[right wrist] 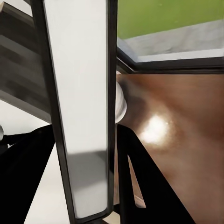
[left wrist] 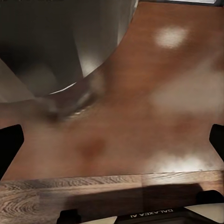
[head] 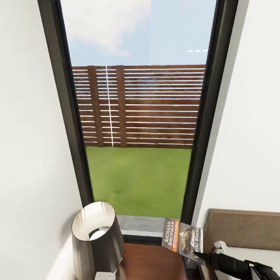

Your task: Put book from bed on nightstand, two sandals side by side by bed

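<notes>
Right at the bottom edge of the head view, the right gripper (head: 199, 257) reaches in from the lower right, its dark fingers pinching the book (head: 182, 235) by its lower corner. That paperback is held up in the air, cover facing the camera, tilted, with an orange band and white lettering. Below the gripper and off to its left lies the glossy reddish-brown top of the nightstand (head: 153, 262); the book hangs above its right part and does not touch it. Farther left of the gripper, on the same top, stands a lamp (head: 97, 237) with a dark metallic shade. Just behind the gripper is the brown headboard of the bed (head: 243, 229). Beyond everything, a tall dark-framed window (head: 138, 116) shows grass, a slatted wooden fence and sky.

Seen from the right wrist, the book (right wrist: 79, 107) appears edge-on as a pale strip clamped between the black fingers (right wrist: 140, 182), with the nightstand (right wrist: 182, 140) past it.

From the left wrist, the left gripper (left wrist: 112, 144) is spread wide, its dark fingertips (left wrist: 9, 144) at either edge, over the nightstand (left wrist: 140, 116) with the lamp (left wrist: 56, 42) close ahead.
</notes>
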You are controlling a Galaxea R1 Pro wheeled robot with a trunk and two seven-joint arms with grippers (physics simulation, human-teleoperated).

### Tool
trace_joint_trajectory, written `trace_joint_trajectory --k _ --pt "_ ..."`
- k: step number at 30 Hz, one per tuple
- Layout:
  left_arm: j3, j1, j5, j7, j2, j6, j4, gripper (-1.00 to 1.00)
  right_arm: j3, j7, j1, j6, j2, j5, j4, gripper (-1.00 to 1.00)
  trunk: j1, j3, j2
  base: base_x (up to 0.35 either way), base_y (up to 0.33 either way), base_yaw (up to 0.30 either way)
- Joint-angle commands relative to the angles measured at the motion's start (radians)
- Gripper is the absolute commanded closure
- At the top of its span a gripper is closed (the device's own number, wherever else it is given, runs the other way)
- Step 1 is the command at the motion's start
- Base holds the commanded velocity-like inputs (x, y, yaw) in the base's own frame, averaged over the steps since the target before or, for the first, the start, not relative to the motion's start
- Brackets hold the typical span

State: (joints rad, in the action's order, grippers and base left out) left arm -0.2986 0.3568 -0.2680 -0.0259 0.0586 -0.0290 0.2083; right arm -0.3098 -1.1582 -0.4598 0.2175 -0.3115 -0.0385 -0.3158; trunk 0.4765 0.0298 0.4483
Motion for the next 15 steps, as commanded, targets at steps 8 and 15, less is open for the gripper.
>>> trace_joint_trajectory --k 8,15 --pt "-0.007 0.001 -0.011 -0.002 0.000 -0.002 -0.001 -1.00 -0.009 -0.007 0.000 0.007 0.003 -0.001 0.000 1.00 0.000 0.000 0.001 0.000 0.000 0.000" --pt "-0.007 0.001 -0.010 -0.002 0.000 -0.003 -0.001 -1.00 -0.010 -0.008 0.000 0.007 0.003 0.000 0.000 1.00 0.000 0.000 0.001 0.000 0.000 0.000"
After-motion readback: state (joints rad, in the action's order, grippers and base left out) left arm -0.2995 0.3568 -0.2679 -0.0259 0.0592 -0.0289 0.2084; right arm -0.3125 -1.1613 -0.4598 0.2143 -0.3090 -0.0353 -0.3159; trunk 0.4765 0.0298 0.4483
